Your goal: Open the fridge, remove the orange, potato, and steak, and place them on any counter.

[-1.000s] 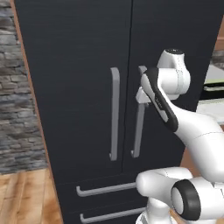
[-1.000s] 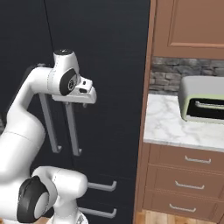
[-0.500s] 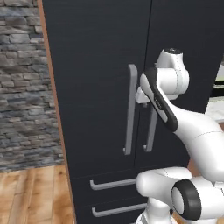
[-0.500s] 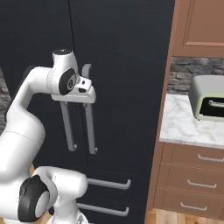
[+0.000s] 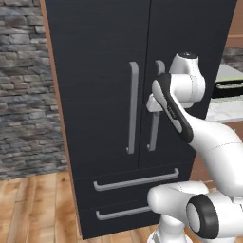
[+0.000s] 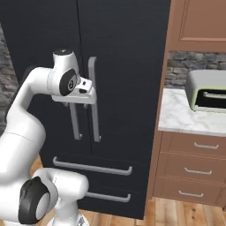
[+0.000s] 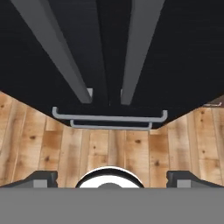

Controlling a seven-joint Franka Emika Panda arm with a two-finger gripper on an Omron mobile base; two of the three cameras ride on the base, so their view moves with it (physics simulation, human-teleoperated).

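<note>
While its doors stay shut, fridge (image 5: 104, 95) hides orange, potato, steak. Gripper (image 7: 112, 177) before the handles (image 7: 133, 48), jaws wide apart, empty; fingertips visible near frame bottom. Counter (image 6: 183, 119) beside, partly cropped.

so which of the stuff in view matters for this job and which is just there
For the job:
- fridge, doors shut
- its door handles
- marble counter
- pincer, open

Just there:
- toaster oven on the counter
- wooden drawers
- stone wall
</note>
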